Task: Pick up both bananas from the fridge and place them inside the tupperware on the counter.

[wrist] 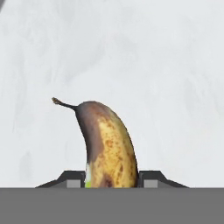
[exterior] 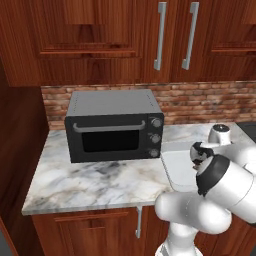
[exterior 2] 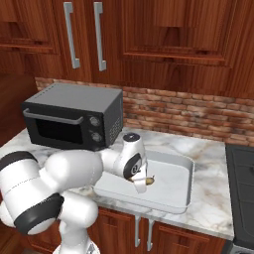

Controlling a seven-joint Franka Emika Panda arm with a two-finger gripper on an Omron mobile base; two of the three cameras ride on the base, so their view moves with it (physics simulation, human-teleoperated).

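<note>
My gripper (exterior 2: 142,185) is shut on a banana (wrist: 107,144), yellow with heavy brown patches, its stem pointing away from the hand. In the hand view the dark fingertips (wrist: 151,177) press on both sides of the fruit's lower end. The banana (exterior 2: 147,182) hangs low over the middle of the tupperware (exterior 2: 171,186), a shallow pale tray on the marble counter (exterior 2: 211,149). Its pale floor lies behind the banana in the hand view. In the left base view, my arm hides much of the tupperware (exterior: 176,165).
A black microwave oven (exterior: 112,125) stands on the counter (exterior: 90,180) left of the tray, also seen as the microwave (exterior 2: 74,116). A black stovetop (exterior 2: 243,173) borders the counter on the right. Brick wall and wooden upper cabinets rise behind.
</note>
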